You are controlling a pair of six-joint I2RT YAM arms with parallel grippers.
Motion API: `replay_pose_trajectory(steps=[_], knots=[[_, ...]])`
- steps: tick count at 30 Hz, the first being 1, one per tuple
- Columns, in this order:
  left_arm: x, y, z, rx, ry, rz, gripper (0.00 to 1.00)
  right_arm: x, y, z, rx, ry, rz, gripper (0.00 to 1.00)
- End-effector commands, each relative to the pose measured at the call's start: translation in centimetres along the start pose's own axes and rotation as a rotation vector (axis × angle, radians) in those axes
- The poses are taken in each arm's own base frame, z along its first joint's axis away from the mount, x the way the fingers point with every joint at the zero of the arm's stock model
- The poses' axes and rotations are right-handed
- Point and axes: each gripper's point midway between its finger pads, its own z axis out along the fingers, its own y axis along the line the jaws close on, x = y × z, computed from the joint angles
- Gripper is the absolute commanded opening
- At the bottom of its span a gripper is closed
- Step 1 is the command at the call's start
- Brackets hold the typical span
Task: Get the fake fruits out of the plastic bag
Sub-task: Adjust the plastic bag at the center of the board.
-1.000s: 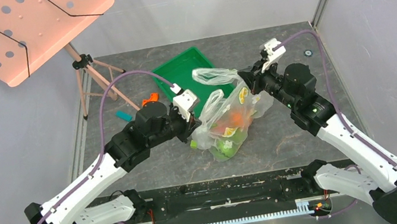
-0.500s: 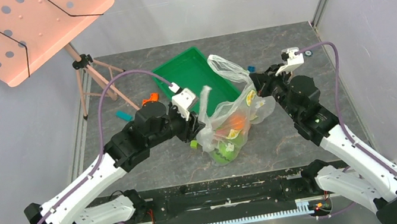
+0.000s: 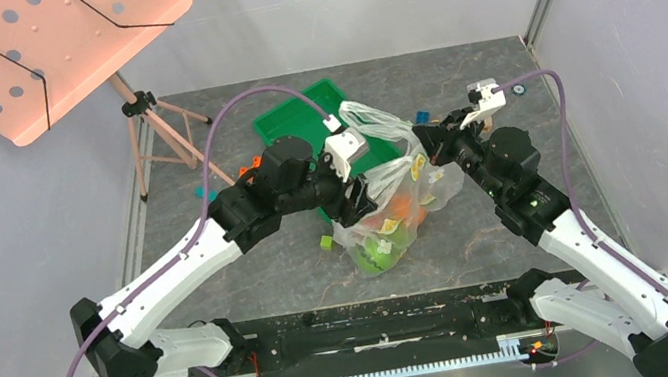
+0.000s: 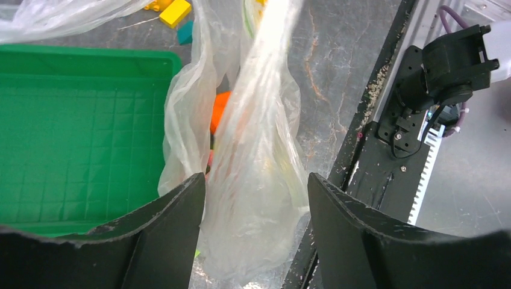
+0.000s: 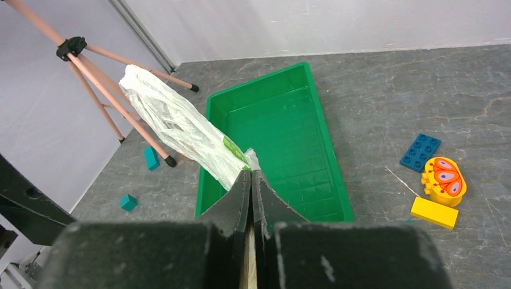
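The plastic bag [image 3: 391, 202] hangs crumpled at mid-table, its base on the surface. My right gripper [image 3: 426, 145] is shut on one loop handle [image 5: 175, 123], which is stretched up over the tray; its jaws [image 5: 250, 174] are pressed together on the film. My left gripper [image 3: 358, 201] is open beside the bag's left side. In the left wrist view the bag [image 4: 256, 150] hangs between the spread fingers [image 4: 172, 220] without being pinched. Inside the bag are a round orange fruit [image 3: 400, 202], also visible as orange fruit [image 4: 219, 109] through the film, and a green fruit [image 3: 379, 252] at the bottom.
A green tray [image 3: 297, 121] lies just behind the bag, seen as the tray [image 5: 283, 129] under the right wrist. Blue [image 5: 420, 150] and yellow [image 5: 434, 212] blocks and a butterfly toy [image 5: 443, 176] lie to its right. A small green block [image 3: 326, 242] sits left of the bag. A tripod [image 3: 148, 127] stands far left.
My left gripper opened, let go of the bag and moved right and farther in, alongside it. My right gripper held its handle almost still.
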Motion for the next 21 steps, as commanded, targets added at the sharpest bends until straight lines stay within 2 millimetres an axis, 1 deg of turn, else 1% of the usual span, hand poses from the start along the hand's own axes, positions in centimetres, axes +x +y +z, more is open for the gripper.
replay_pose_trajectory(steps=[1,4,6,10,12,14,15,17,19,20,21], knots=[[-2.2,-1.5,0.2,0.088,-0.044,0.042,0.71,-2.7,1.7,-0.3,-0.070,-0.066,-0.014,0.00],[-3.1,-1.6,0.6,0.091,-0.070,0.050,0.72,-2.4,1.8,-0.1,-0.078,-0.055,-0.013,0.00],[-3.8,-1.3,1.0,0.076,-0.086,0.056,0.72,-2.2,2.3,-0.2,-0.109,-0.042,-0.014,0.00],[-4.3,-0.6,2.0,0.046,-0.100,0.066,0.72,-2.1,2.7,-0.2,-0.125,-0.036,-0.013,0.00],[-4.4,-0.6,2.3,0.047,-0.102,0.067,0.70,-2.3,2.7,-0.3,-0.129,-0.039,-0.013,0.00],[-4.2,-0.6,2.6,0.051,-0.101,0.063,0.58,-2.3,2.7,-0.4,-0.129,-0.039,-0.013,0.00],[-4.3,-0.6,2.5,0.053,-0.102,0.061,0.48,-2.3,2.7,-0.5,-0.126,-0.040,-0.015,0.00],[-4.6,-0.7,2.1,0.053,-0.114,0.058,0.22,-2.3,2.5,-0.6,-0.120,-0.043,-0.025,0.00],[-5.1,-0.8,1.5,0.050,-0.137,0.062,0.05,-2.4,2.4,-0.7,-0.116,-0.047,-0.047,0.00],[-5.3,-0.9,1.1,0.045,-0.150,0.065,0.02,-2.5,2.4,-0.8,-0.120,-0.050,-0.069,0.00],[-5.5,-0.9,0.7,0.044,-0.168,0.070,0.02,-2.5,2.5,-0.9,-0.133,-0.049,-0.095,0.00]])
